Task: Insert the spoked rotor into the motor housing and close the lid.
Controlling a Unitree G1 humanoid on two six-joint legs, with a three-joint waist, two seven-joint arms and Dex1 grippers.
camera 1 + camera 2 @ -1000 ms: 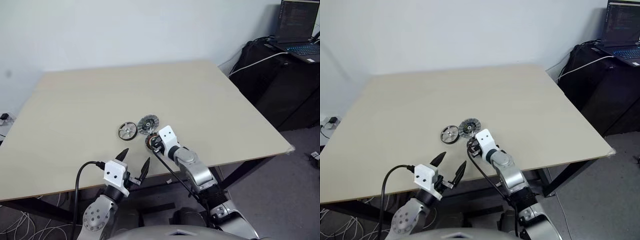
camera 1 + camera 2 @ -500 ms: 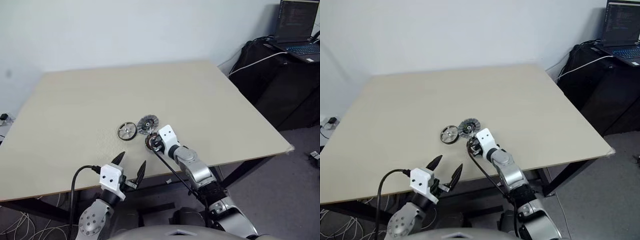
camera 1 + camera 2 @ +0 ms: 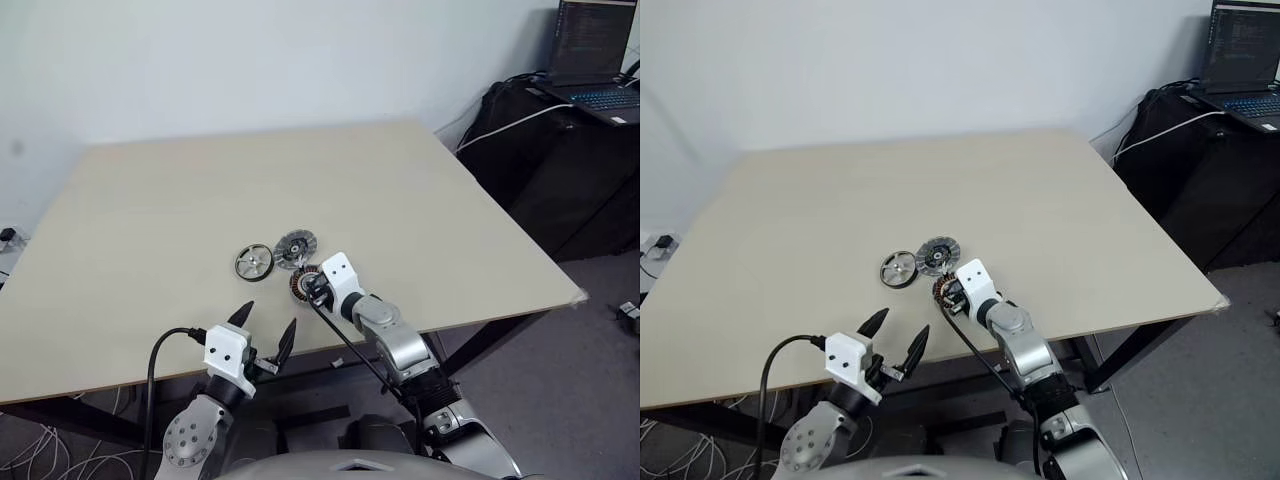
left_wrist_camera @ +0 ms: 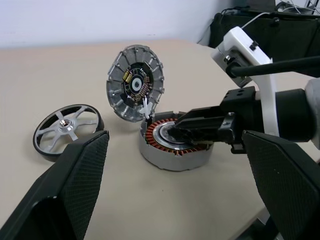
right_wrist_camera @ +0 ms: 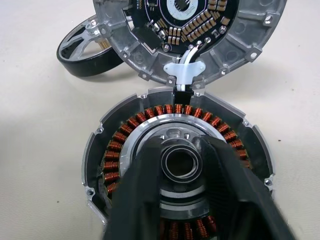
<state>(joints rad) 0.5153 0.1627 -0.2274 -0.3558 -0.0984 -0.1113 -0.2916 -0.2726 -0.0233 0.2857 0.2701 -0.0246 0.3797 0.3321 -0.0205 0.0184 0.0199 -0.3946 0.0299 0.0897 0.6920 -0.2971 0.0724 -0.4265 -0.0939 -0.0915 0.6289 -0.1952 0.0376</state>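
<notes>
The right gripper rests in the motor housing on the table, fingers slightly apart around its centre ring, while the left gripper hangs wide open and empty. The left wrist view shows the lid tilted up against the housing, with the spoked rotor lying flat beside them.

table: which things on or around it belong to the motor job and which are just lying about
Belong to the job:
- spoked rotor
- motor housing, right pincer at its centre
- lid, propped open at the housing's rim

Just lying about:
- laptop on the dark side stand
- cables on the floor
</notes>
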